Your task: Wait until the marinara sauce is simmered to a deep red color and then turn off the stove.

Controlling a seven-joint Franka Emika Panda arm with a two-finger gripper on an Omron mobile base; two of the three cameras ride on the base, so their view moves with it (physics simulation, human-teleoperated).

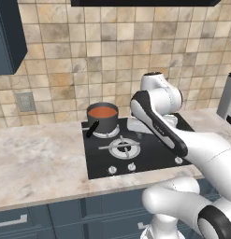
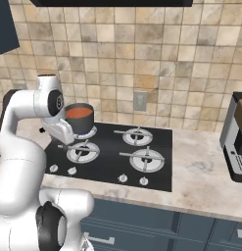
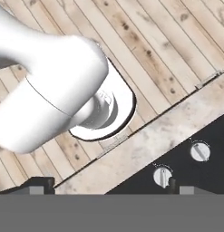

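The marinara sauce (image 1: 102, 111) (image 2: 79, 112) is a smooth orange-red disc in a small dark grey saucepan (image 1: 104, 123) whose black handle (image 1: 92, 128) points forward. The pan stands on the back left burner of the black glass stove (image 1: 149, 149) (image 2: 112, 157). Small silver knobs (image 1: 131, 166) (image 2: 123, 178) (image 3: 162, 174) line the stove's front edge. My arm is folded in front of the stove. My gripper (image 3: 109, 188) is open with nothing between its far-apart fingertips. It looks down past the counter's front edge at two knobs and the floor.
A marble counter (image 1: 37, 158) (image 2: 201, 171) surrounds the stove. A coffee machine (image 2: 235, 142) (image 1: 227, 100) stands at the right. A wall outlet (image 1: 25, 101) (image 2: 139, 100) sits in the tiled backsplash, and a dark upper cabinet (image 1: 7, 37) hangs at the left. The floor (image 3: 154, 54) is wooden planks.
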